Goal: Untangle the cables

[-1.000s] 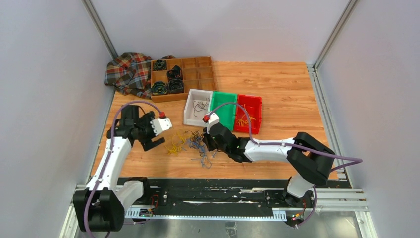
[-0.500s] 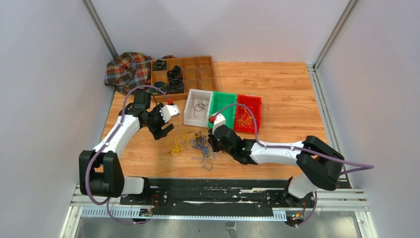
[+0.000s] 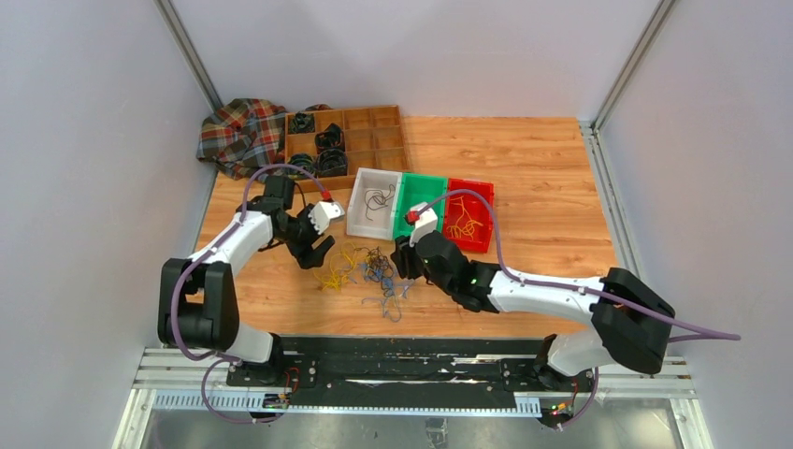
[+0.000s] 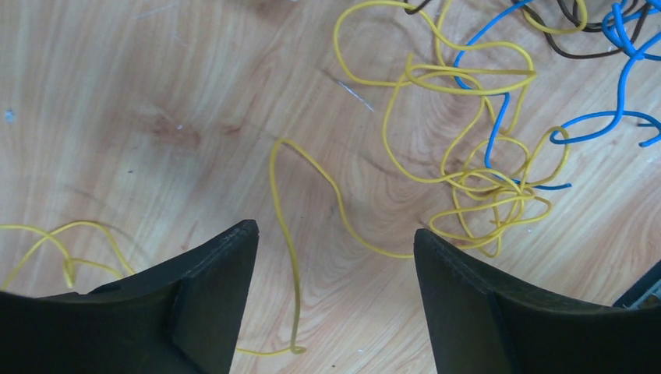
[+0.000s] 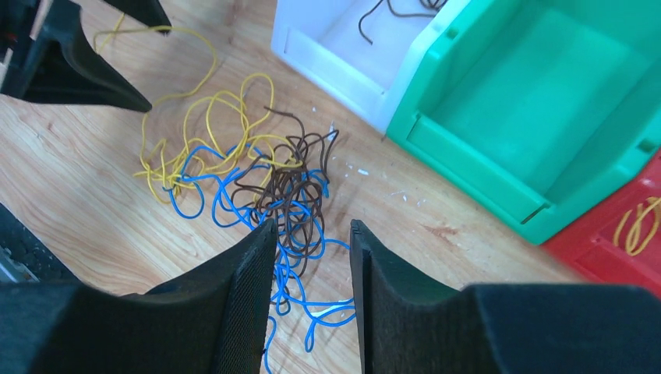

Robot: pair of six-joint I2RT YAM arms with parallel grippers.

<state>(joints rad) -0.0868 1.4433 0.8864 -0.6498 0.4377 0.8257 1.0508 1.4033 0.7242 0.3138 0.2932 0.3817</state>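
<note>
- Cables (image 3: pixel 369 271) lie in one loose tangle on the worktop (image 3: pixel 524 168), in front of the white bin (image 3: pixel 374 172) and green bin (image 3: pixel 425 187), between the two arms.
- Yellow loops make up the tangle's left side; brown and blue make up its right side.
- Left jaws: wide apart, nothing between them, hovering at the yellow edge of the tangle.
- Right jaws: parted by a narrow gap, nothing clamped that I can see, poised just above the brown-and-blue knot (image 5: pixel 292 195).
- Key relation: a lone yellow strand (image 4: pixel 273 179) runs lengthwise through the left jaws' gap, crosswise to their closing line. The yellow clump (image 4: pixel 487 202) sits ahead and to the right.
- Judgement: the left arm is nearer the yellow, the right arm nearer the brown and blue. A straight descent and close by the left looks enough to take the strand.
- Left wrist view resolves the lone strand and shows blue threaded through the yellow clump.
- Right wrist view alone shows brown interlaced with blue.
- Top view gives both arms' placement and the red bin (image 3: pixel 470 183).
</note>
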